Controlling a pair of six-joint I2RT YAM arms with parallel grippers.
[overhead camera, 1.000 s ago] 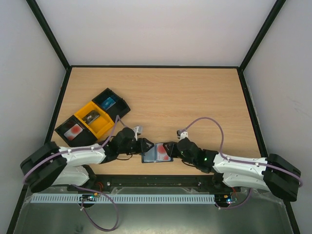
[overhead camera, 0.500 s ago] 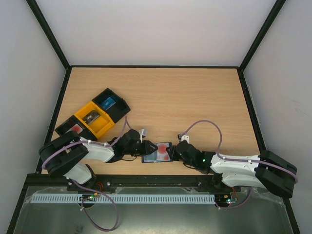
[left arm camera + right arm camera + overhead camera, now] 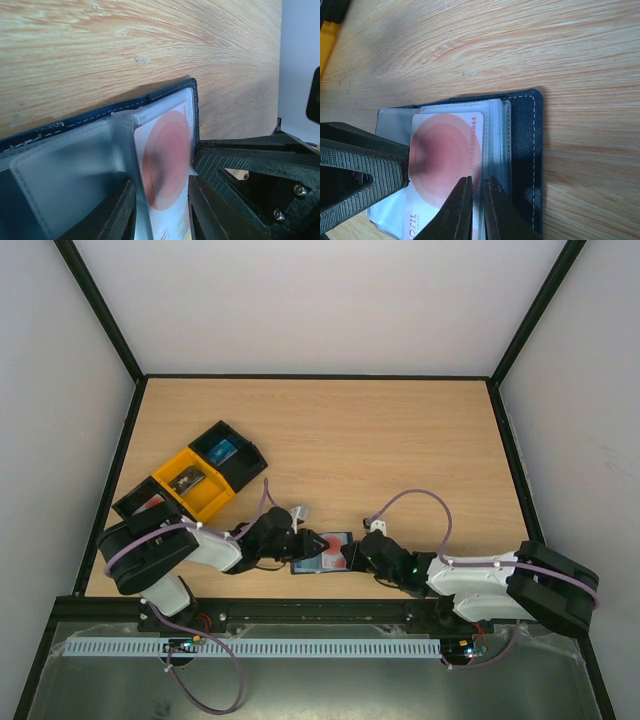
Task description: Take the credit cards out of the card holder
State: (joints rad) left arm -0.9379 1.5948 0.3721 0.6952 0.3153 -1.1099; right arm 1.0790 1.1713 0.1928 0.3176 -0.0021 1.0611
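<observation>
The navy card holder [image 3: 300, 567] lies open near the table's front edge, between both grippers. A pinkish-red credit card [image 3: 331, 543] rests on its clear sleeves. In the left wrist view the card [image 3: 165, 160] and a raised sleeve flap lie between the fingers of my left gripper [image 3: 160, 212], which stand apart on either side; navy rim [image 3: 165, 92] beyond. In the right wrist view my right gripper [image 3: 477, 179] has closed to a thin slit over the right edge of the card [image 3: 445, 150] and the sleeve, with the holder's cover [image 3: 522, 145] beside it. No blue card shows.
Three open trays stand in a diagonal row at the left: a black one [image 3: 225, 450] with a blue item, a yellow one [image 3: 190, 483], and a black one [image 3: 135, 502] partly hidden by my left arm. The front table edge runs just in front of the holder.
Both grippers have closed in on the holder. The right jaws narrowed to a slit. My left arm's elbow swung toward the trays, covering more of the near black tray.
</observation>
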